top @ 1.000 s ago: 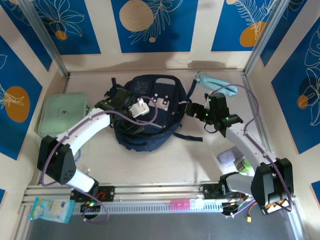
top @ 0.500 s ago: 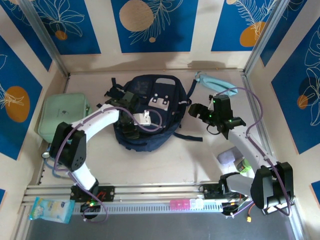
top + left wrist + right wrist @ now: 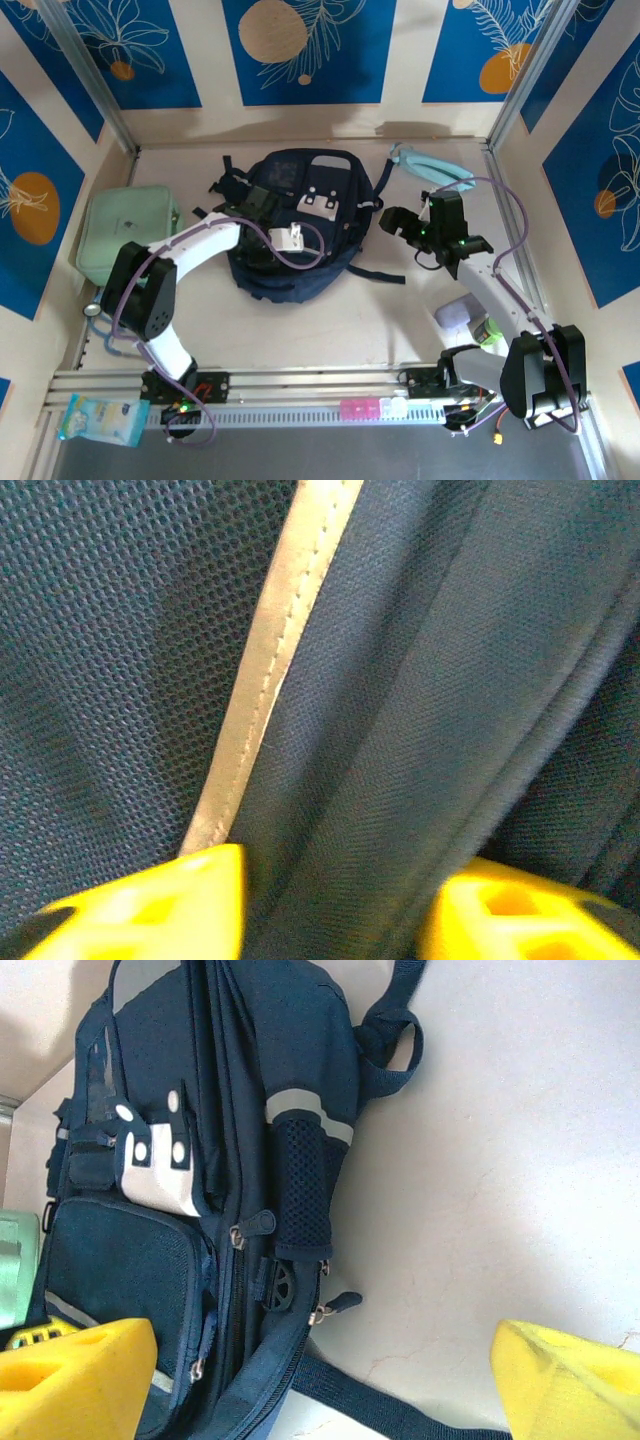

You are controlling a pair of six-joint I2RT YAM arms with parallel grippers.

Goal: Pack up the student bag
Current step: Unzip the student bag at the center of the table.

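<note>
Lying flat toward the far edge of the tabletop point(image 3: 330, 320), about midway between its left and right edges, the student bag point(image 3: 300, 180) has its front facing up. What has changed in the last second is on the left. The arm has folded in from the left edge and lowered its tip onto the front pocket. The left claw point(image 3: 335, 900), wide a moment ago, has drawn in around a ridge of navy fabric beside the pale stripe point(image 3: 270, 680). Fabric fills the gap between its fingers, but I cannot tell whether they truly bite yet.

The right claw point(image 3: 393, 224) stays spread, holding nothing, just beside the bag's right side. The mint-green case point(image 3: 125, 235) waits by the left edge.

To me this looks like a first grab to hold or open the bag, with the packing itself not yet begun.
</note>
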